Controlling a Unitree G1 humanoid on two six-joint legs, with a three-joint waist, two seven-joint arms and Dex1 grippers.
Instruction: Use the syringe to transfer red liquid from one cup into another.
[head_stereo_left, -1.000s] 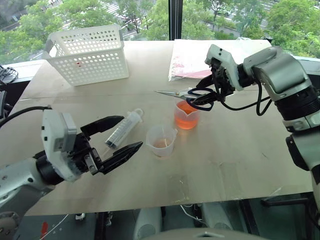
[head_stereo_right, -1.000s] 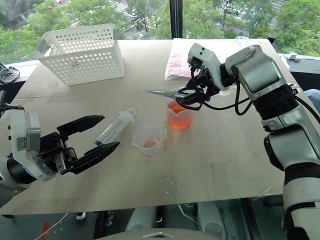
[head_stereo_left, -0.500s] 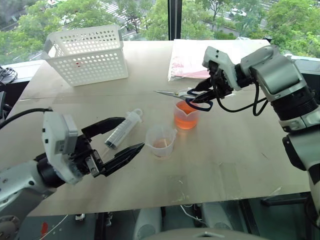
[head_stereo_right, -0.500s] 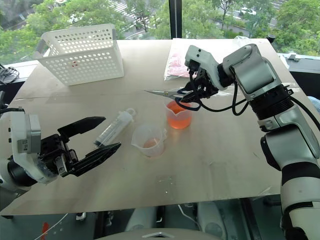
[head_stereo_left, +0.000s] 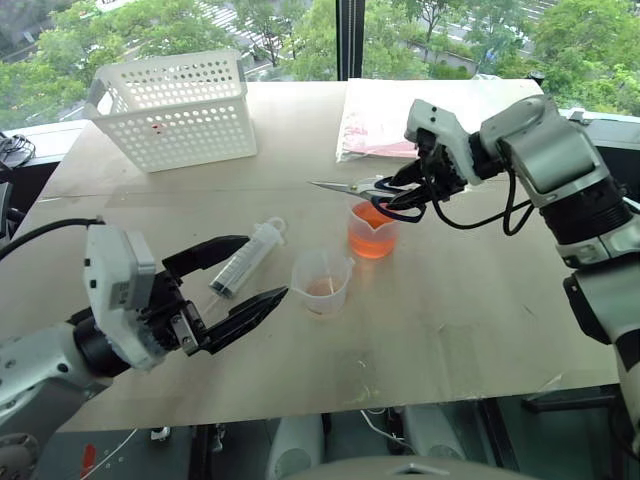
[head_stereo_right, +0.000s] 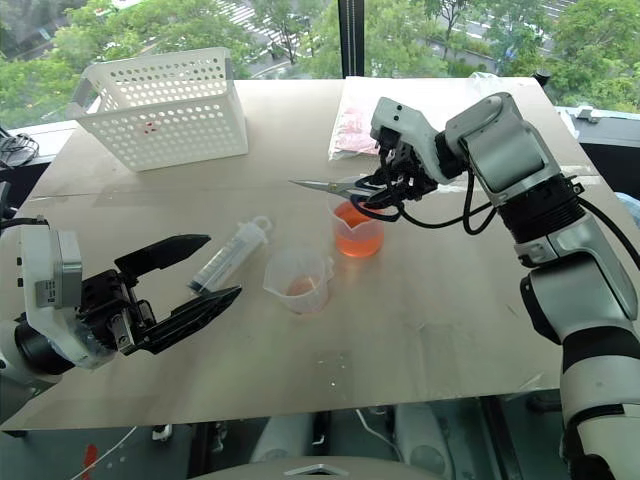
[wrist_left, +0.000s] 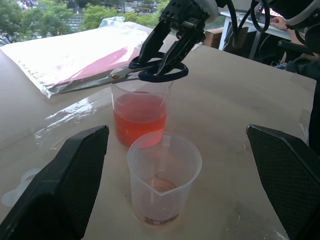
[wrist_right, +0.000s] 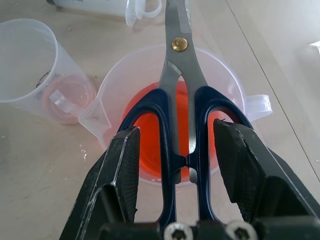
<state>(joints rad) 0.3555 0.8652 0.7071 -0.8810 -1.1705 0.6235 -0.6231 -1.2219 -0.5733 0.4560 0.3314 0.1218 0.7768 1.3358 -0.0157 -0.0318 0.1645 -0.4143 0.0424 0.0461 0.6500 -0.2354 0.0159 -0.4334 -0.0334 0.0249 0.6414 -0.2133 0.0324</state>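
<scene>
Treetops fill the window behind our pale wooden table (head_stereo_left: 470, 300), where a white perforated plastic basket (head_stereo_left: 178, 108) and a pink plastic-wrapped packet (head_stereo_left: 375, 125) sit at the far side. From the head views, our left gripper (head_stereo_left: 243, 274) hangs with its black fingers spread wide and empty, and the large clear plastic syringe with a black seal (head_stereo_left: 245, 258) lies on the table just beyond those fingertips. Our right gripper (head_stereo_left: 410, 190) hovers just above the taller clear plastic beaker (head_stereo_left: 372, 231) holding the orange-red liquid (head_stereo_left: 371, 240), its fingers threaded through the handles of blue-handled steel scissors (head_stereo_left: 365, 187) whose blades point away over the rim. The shorter clear beaker (head_stereo_left: 322, 281), with only a pink film at its bottom, stands just beside the tall one, between our two grippers. Through the left wrist view, both beakers stand ahead between our open fingers, the short one nearer. Through the right wrist view, the scissor loops hang on our fingers (wrist_right: 120, 175), directly over the liquid. We judge the risk is plain: the scissors could slip into the beaker or knock its rim and spill the liquid, and our left fingers could nudge the syringe into rolling away.
</scene>
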